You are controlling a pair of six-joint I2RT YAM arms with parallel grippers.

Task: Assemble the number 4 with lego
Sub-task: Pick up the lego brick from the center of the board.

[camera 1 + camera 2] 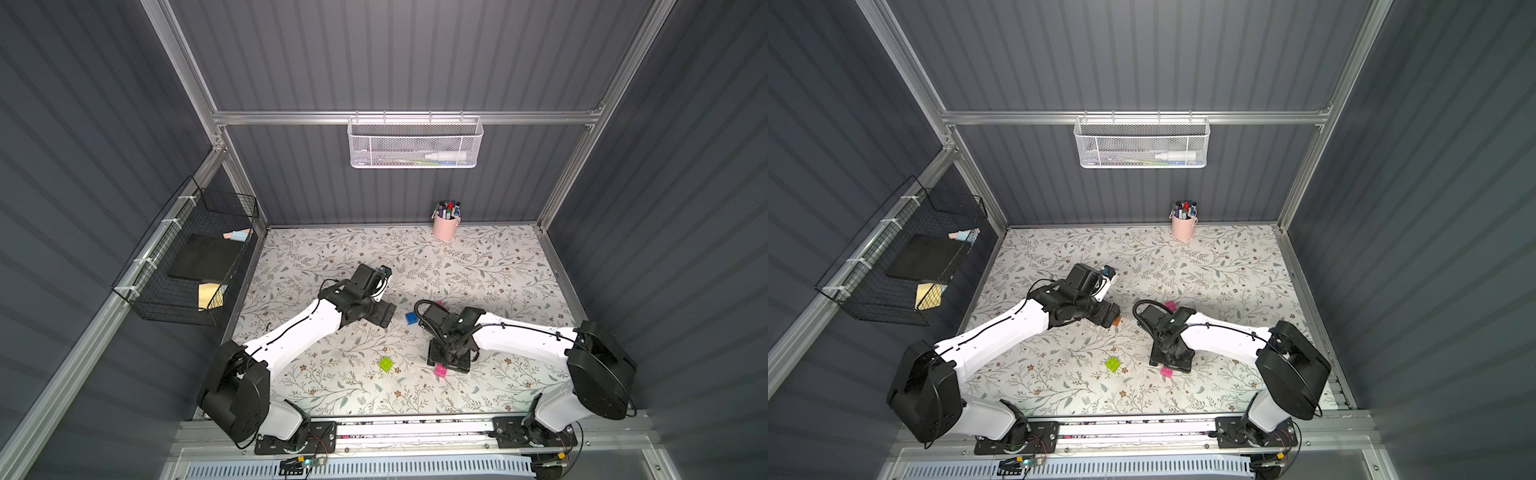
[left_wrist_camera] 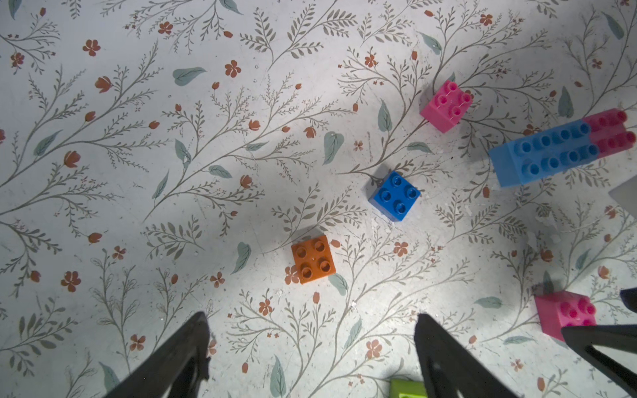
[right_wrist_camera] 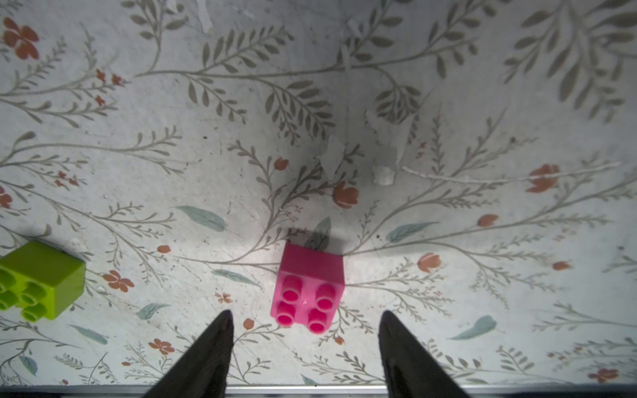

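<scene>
Several lego bricks lay loose on the floral table [image 1: 490,266], and neither arm gripped any of them. The right jaws pointed down at the table with their tips spread apart and empty. In the right wrist view a pink brick [image 3: 308,287] sat studs up, centred on the gap. Its near part lay just between the two tips and touched neither. A lime green brick [image 3: 38,279] lay apart from it, to its left in both top views.

The left jaws stood wide open above the table, holding nothing. An orange brick [image 2: 313,259] lay ahead of the gap between their tips, clear of both. A blue brick [image 2: 394,195] lay beyond it, and a second pink brick [image 2: 446,105] lay farther on. At the edge of the left wrist view was a light-blue bar [image 2: 544,155] with a third pink brick [image 2: 608,132] joined to one end. These were the only joined pieces in view, and they lay well away from the left jaws.
</scene>
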